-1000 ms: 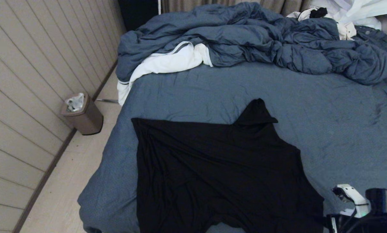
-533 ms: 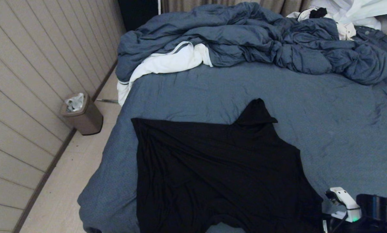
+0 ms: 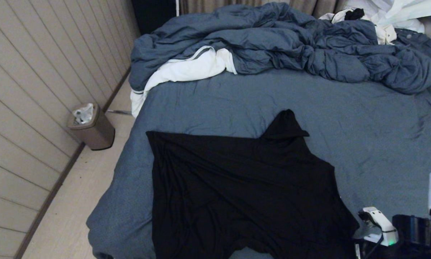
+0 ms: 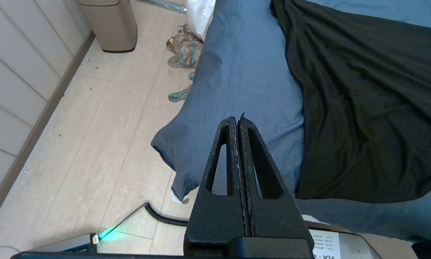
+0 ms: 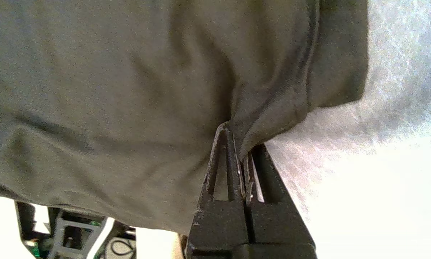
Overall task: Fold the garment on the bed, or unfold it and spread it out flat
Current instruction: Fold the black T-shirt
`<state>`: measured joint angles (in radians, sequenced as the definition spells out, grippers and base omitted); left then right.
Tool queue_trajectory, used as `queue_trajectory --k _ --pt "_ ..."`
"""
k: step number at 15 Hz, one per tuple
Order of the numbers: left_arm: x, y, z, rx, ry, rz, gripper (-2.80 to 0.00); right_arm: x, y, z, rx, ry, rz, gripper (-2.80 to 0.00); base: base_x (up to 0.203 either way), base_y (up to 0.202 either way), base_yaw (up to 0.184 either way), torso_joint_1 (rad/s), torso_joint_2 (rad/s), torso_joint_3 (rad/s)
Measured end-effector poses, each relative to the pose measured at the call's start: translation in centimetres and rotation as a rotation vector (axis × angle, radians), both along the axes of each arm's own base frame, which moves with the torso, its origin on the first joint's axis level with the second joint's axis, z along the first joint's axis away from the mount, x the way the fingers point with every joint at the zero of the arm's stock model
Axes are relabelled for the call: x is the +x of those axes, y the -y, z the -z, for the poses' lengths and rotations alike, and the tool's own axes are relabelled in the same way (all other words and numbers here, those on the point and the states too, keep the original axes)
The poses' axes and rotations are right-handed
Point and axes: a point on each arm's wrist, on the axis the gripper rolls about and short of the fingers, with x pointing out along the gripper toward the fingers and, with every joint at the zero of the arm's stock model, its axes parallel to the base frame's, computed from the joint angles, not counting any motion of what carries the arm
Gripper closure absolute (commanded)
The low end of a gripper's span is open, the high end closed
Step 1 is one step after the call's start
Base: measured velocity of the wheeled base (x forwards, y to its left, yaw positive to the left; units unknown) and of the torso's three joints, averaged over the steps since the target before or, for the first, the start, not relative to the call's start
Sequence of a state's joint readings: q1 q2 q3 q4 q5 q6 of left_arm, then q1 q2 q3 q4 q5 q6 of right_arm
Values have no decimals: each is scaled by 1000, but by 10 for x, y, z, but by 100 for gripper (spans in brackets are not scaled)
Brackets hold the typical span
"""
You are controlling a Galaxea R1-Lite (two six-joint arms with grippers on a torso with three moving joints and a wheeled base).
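Now the black T-shirt [image 3: 244, 194] lies spread, print side not showing, on the near half of the bed [image 3: 363, 118], its hem facing the left side of the bed; one sleeve [image 3: 285, 126] points toward the rumpled duvet [image 3: 280, 43] at the far end.

Right gripper [image 5: 241, 144]: jaws pinched together on a bunched edge of the T-shirt at the near right corner of the cloth, seam visible between the fingers [image 5: 222, 158]. Left gripper [image 4: 237, 120]: jaws pressed together, holding nothing, parked off the near left corner of the bed above the floor.

Judgement on the step in hand: the grip looks just taken, and a fold or a pull should follow.
- Bite is shallow, close to the seam; thin jersey may slip, so a slow lift is best.
- Lift only enough to clear the sheet, then carry the edge across in a level arc so the layer beneath does not drag.
- Watch the cloth hanging over the near edge; its weight could pull the whole garment off line.

Hard to make out:
- In the head view the right gripper is mostly cut off at the lower right corner; only a white housing shows.
- How many layers sit between the jaws cannot be told.
- Collar and second sleeve are not distinguishable on the black cloth.
- White clothes pile [image 3: 391, 14] at the far right corner is partly cut off.
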<state>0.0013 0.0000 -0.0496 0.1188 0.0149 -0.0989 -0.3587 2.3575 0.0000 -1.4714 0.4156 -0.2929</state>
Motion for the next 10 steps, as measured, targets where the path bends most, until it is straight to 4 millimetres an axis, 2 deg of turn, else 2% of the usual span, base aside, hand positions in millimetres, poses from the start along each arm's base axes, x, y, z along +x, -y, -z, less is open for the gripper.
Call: queue_trajectory --k 6,10 --pt "0 0 0 0 0 1 0 3 -2 -24 56 119 -37 0 0 0 0 0 0 0" --pt "0 0 0 0 0 0 0 14 -17 -43 122 201 -83 0 0 0 0 0 0 0"
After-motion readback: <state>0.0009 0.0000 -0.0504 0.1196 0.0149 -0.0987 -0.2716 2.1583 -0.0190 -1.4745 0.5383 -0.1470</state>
